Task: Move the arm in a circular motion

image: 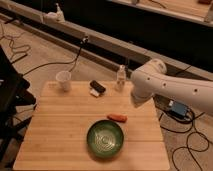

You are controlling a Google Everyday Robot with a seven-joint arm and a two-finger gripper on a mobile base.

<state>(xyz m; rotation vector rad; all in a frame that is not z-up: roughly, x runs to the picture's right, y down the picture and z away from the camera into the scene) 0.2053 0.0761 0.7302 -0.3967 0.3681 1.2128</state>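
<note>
The large white arm (172, 89) reaches in from the right edge above the back right corner of the wooden table (60, 130). Its bulbous joint (150, 75) sits just right of a small clear bottle (120, 77). A short segment hangs down from the joint. The gripper (137, 101) is at its lower tip, above the table's right side, behind and to the right of an orange carrot-like piece (118, 117). It holds nothing that I can see.
A green bowl (105, 138) stands at the front middle of the table. A white cup (64, 80) and a black-and-white item (96, 88) are at the back. A blue box (177, 109) and cables lie on the floor at right.
</note>
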